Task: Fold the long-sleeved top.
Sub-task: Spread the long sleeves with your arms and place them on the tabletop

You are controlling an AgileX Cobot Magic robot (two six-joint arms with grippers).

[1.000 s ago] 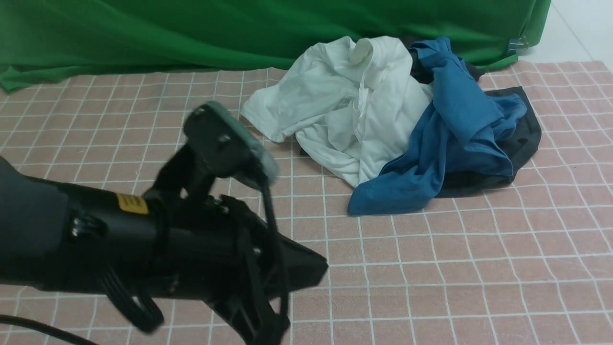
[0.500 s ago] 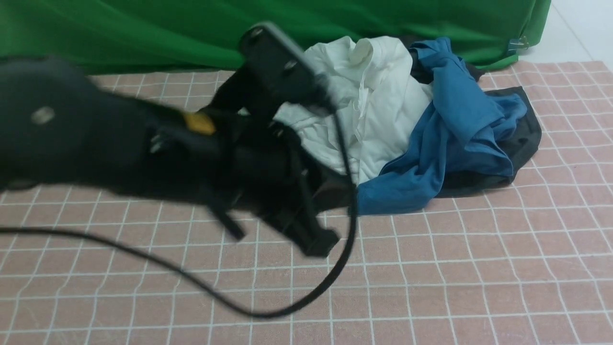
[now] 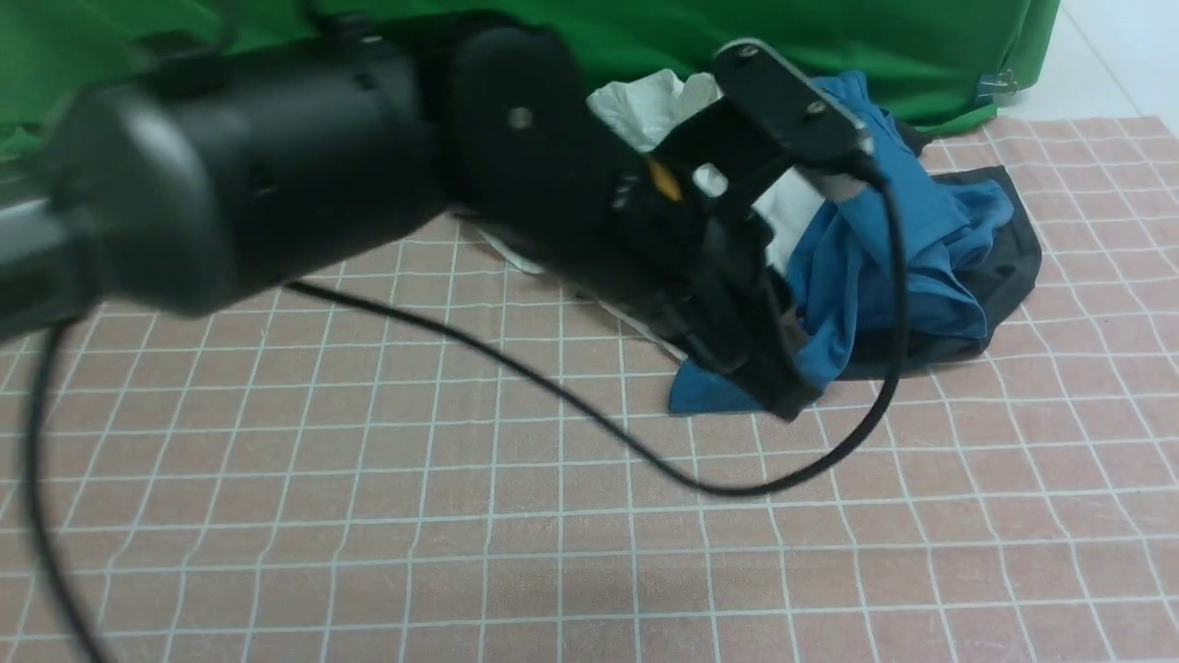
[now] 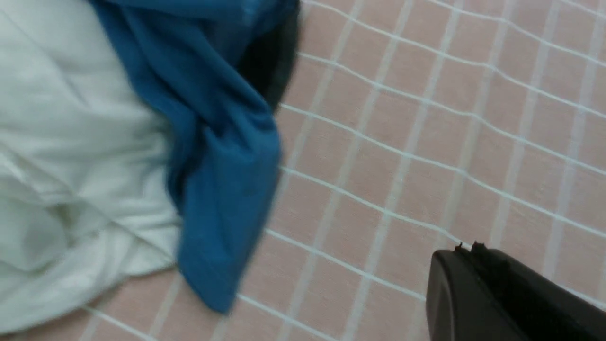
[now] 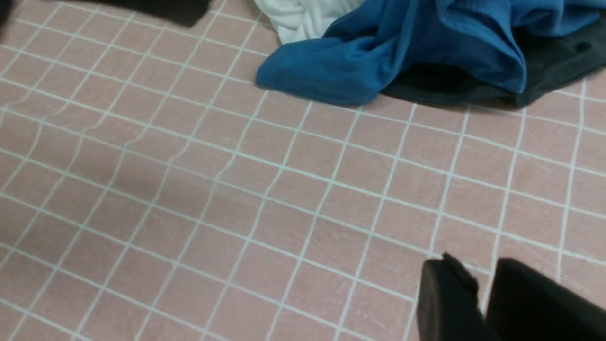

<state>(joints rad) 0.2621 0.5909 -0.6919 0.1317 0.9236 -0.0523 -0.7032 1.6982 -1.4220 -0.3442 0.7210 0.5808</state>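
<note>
The long-sleeved top does not show as a thing I can tell apart; it is hidden or out of view. My left gripper [image 3: 783,401] is shut and empty, its tip well above the table, near a blue top [image 3: 884,258] in a heap of clothes. In the left wrist view the left gripper [image 4: 466,246] hangs over the pink cloth, apart from the blue top [image 4: 222,156]. My right gripper [image 5: 478,265] is out of the front view. It hovers high over bare pink cloth with a narrow gap between its fingers and nothing in it.
The heap holds a white garment [image 3: 645,101], the blue top [image 5: 378,61] and a dark charcoal garment [image 3: 1013,249] beneath it. A pink checked cloth [image 3: 461,516] covers the table. A green backdrop [image 3: 829,37] hangs behind. The left arm's cable [image 3: 571,414] loops over the cloth.
My left arm has swung from the near left up and to the right, across the white garment, bringing its shut gripper toward the blue top. The clothes have not moved.
</note>
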